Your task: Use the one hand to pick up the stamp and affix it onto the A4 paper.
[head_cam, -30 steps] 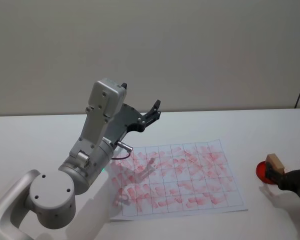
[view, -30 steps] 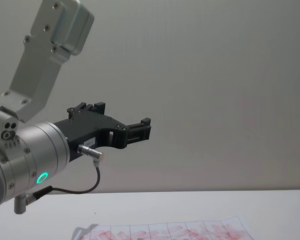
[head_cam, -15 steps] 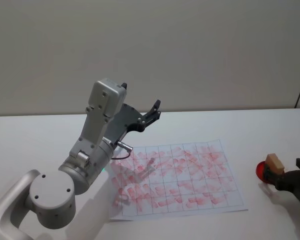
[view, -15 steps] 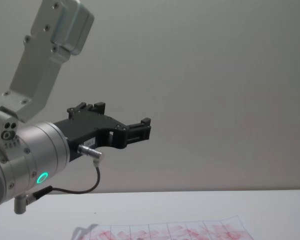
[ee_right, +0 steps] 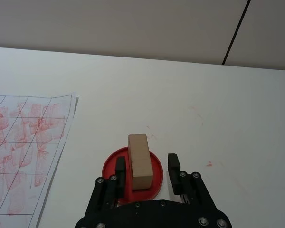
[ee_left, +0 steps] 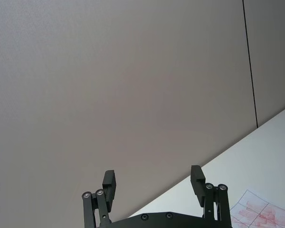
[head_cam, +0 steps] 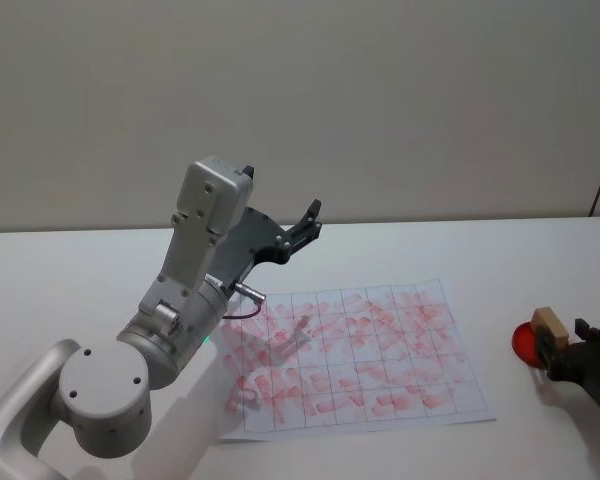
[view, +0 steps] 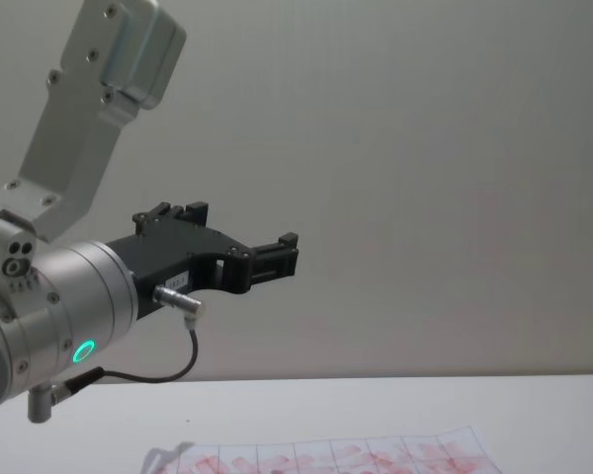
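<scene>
The pick-up is not yet made. The stamp [ee_right: 138, 152] stands upright on a round red ink pad [ee_right: 156, 173] on the tabletop [head_cam: 460, 250], at about 3 o'clock from the A4 paper [head_cam: 350, 350] and well clear of its edge. The right hand [ee_right: 147, 165] sits low around the stamp with its jaws apart, one on either side of the block. A gap shows between the block and the finger [ee_right: 173, 162] on one side, so it has hold of nothing.

The sheet lies flat, and its grid of boxes is already crowded with pinkish-red marks. As I judge it, what remains is to close on the block, lift it off the pad, carry it toward 9 o'clock and press it onto the sheet.

The left hand [ee_left: 152, 183] hangs in the air at about 11 o'clock from the sheet, wide open and empty.

The stamp's inked face is hidden against the pad. I cannot tell whether the other finger touches the block. The head view cuts off the right hand at its edge, and the chest view catches just the sheet's far strip.
</scene>
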Controlling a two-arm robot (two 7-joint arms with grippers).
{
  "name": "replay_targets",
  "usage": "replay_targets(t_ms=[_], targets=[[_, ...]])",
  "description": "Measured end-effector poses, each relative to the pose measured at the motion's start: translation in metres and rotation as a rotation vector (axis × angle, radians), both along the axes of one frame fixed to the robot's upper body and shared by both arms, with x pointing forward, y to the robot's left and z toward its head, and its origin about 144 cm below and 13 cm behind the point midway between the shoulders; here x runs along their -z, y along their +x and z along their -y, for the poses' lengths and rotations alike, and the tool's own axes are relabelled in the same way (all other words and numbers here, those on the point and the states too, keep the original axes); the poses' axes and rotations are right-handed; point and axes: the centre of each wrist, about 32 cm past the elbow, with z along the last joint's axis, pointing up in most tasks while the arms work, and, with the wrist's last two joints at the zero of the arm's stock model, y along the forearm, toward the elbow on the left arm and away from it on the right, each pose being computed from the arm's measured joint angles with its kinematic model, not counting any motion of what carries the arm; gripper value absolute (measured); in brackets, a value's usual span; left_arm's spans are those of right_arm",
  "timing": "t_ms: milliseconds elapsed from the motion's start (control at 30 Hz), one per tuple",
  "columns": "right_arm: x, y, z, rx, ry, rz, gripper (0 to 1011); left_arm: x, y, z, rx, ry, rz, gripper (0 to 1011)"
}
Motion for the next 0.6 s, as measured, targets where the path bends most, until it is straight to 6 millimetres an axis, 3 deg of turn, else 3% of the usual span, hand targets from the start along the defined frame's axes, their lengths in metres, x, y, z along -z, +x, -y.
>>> replay_targets(t_ms=[33,300,400,600], targets=[[0.0001,0.0002,0.0,0.0,0.0,0.0,523,0.0,0.0,0.0,0.0,0.0,0.0,1001],[0.0007,0.0011,-0.0001,-0.002,-0.001,-0.003,263,0.0,0.0,0.0,0.0,0.0,0.0,1001],[0.0008,0.0012,0.0,-0.002,-0.001,-0.003,213,0.0,0.0,0.0,0.0,0.0,0.0,1001],[0.0008,0.0015,-0.0001,-0.003,-0.001,-0.003,214,0.0,0.0,0.0,0.0,0.0,0.0,1001]])
